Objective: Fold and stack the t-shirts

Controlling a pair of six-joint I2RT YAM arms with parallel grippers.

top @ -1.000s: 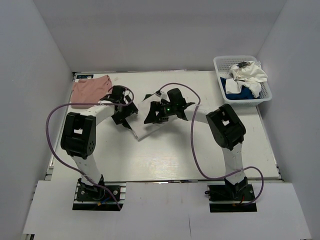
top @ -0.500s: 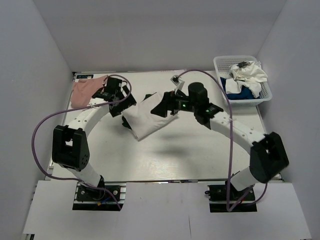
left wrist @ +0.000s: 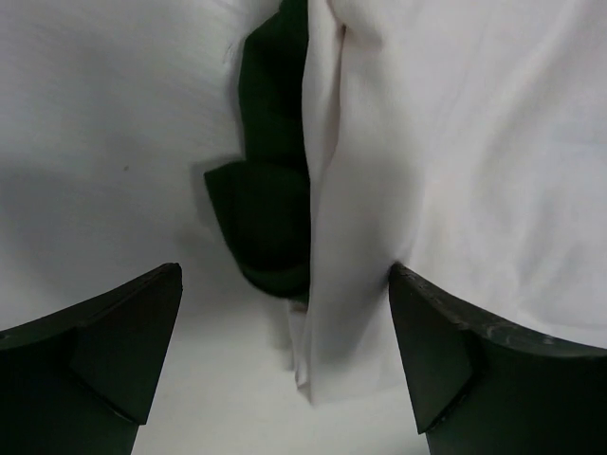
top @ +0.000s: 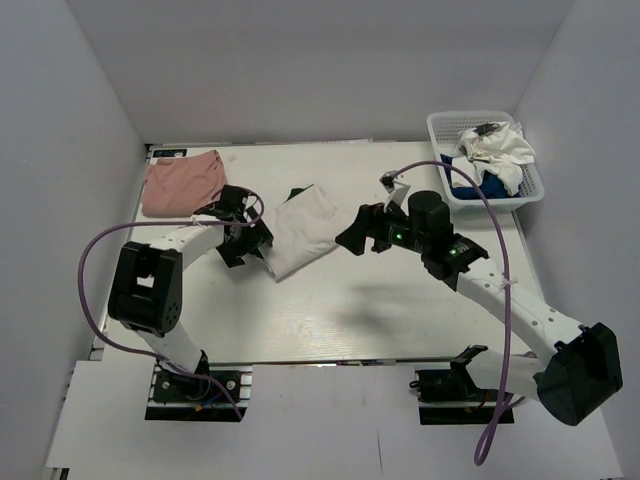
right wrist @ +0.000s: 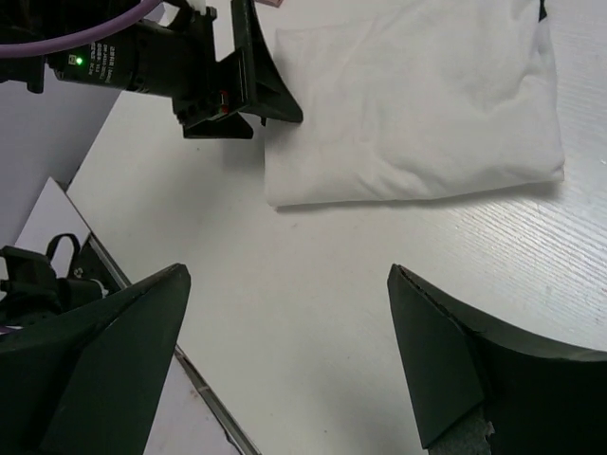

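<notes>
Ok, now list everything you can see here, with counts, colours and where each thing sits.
green-sleeved t-shirt: one, white with dark green, folded, table centre
pink t-shirt: one, salmon-pink, folded, far-left corner
white t-shirt: one, white, crumpled in the basket
blue t-shirt: one, royal blue, under it
basket: one, white lattice, far-right corner
table: one, white
left tool: black, open, at the centre shirt's edge
right tool: black, open, above bare table

The left arm (top: 190,236) and right arm (top: 508,298) share white links, black joints, purple cables (top: 82,278) and black wedge-shaped gripper fingers (left wrist: 104,341).
</notes>
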